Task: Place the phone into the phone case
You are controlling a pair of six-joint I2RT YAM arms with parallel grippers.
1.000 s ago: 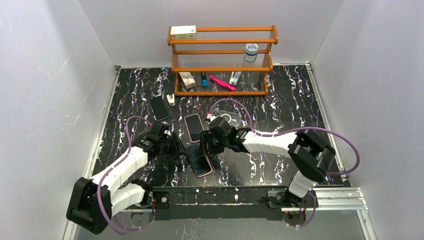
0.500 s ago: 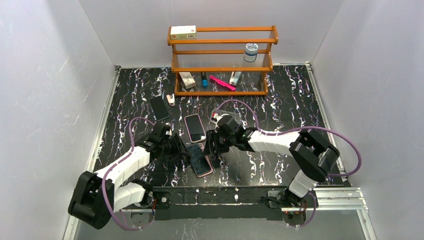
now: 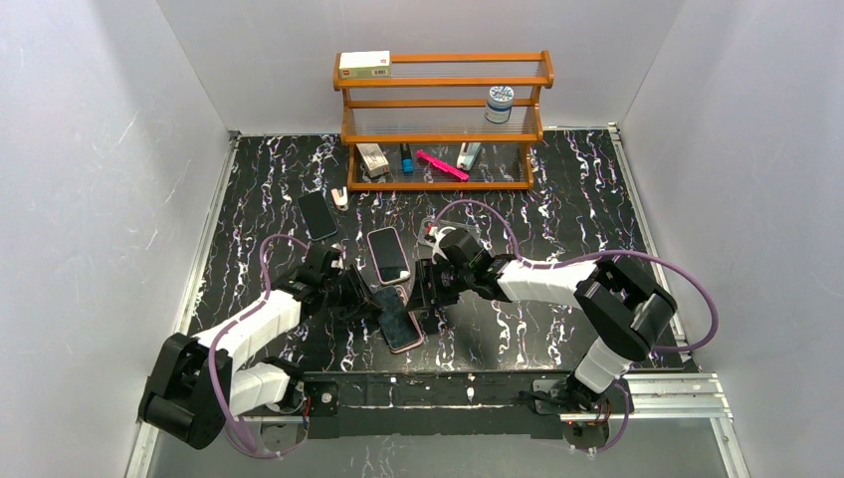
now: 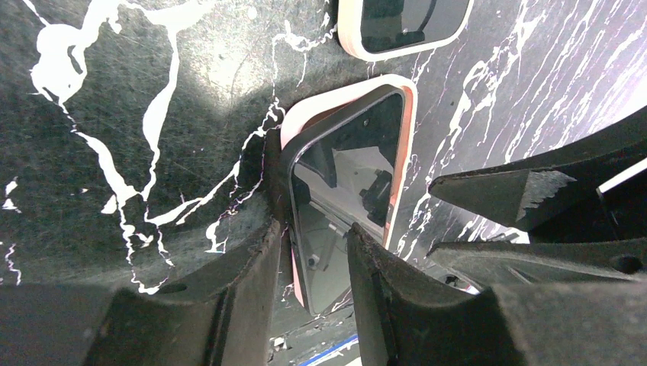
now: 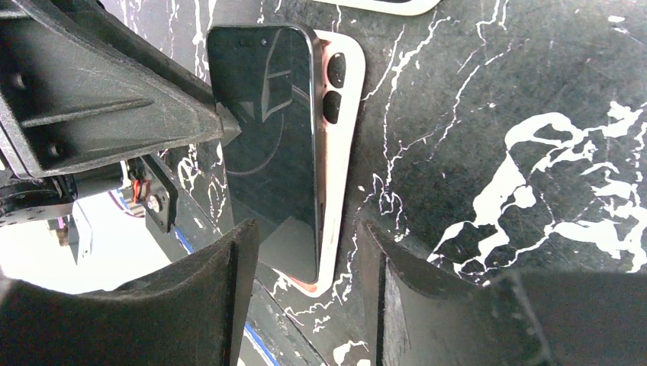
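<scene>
the phone (image 5: 267, 130) lies askew on top of the pink phone case (image 5: 341, 145), on the counter (image 5: 496, 99). the right claw (image 5: 305, 244) is spread, with the phone's long edge and the case rim between its fingers. the left claw (image 4: 317, 236) straddles the phone's other long edge, half closed; if it pinches, i cannot tell.

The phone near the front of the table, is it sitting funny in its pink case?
Yes. The phone lies crooked over the pink case, not pushed in. One side of the case, with its camera holes, sticks out past the phone's edge.
</scene>
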